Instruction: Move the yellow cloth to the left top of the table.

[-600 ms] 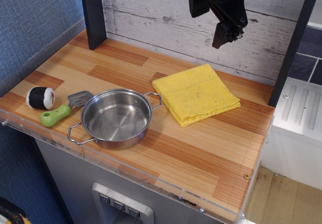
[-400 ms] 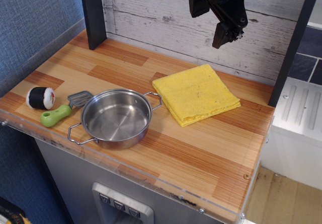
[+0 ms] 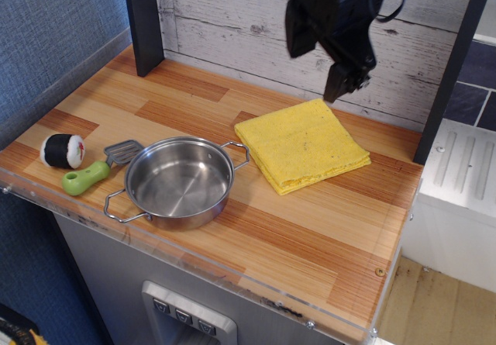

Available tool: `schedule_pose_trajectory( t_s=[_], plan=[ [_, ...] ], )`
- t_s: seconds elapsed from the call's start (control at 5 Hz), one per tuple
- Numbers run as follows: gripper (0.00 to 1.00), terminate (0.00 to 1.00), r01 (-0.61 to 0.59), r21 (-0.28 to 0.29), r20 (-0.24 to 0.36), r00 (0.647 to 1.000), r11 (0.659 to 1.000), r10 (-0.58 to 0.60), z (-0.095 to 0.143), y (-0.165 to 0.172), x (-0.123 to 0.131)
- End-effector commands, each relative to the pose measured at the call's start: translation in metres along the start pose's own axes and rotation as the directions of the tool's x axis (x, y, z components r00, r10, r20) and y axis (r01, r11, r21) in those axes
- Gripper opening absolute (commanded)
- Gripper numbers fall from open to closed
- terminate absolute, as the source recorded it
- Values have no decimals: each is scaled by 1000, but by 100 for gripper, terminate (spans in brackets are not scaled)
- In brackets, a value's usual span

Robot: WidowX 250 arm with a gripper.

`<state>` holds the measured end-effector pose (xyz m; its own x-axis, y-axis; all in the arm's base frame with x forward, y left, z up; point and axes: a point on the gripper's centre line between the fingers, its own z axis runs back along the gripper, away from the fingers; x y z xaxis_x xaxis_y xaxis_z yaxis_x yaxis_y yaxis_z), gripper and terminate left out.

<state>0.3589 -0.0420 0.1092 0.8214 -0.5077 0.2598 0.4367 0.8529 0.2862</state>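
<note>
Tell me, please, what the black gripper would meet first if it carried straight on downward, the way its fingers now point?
Most likely the bright yellow folded cloth: the black gripper hangs above the cloth's far corner, fingers pointing down. With only one view, depth is unclear, so it might instead land on the wood-plank table just behind the cloth.

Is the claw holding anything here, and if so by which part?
Nothing is held. The claw hangs above the back edge of the yellow cloth, which lies flat on the table, untouched.
</note>
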Motion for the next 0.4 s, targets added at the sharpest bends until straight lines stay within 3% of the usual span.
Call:
schedule_pose_trajectory(
  t_s=[0.0, 0.2],
  plan=[
    [100, 0, -158, -26, -10, 987, 987, 158, -14, 14, -28],
    [100, 0, -194, -50, -37, 981, 980, 192, -30, 11, -33]
  ],
)
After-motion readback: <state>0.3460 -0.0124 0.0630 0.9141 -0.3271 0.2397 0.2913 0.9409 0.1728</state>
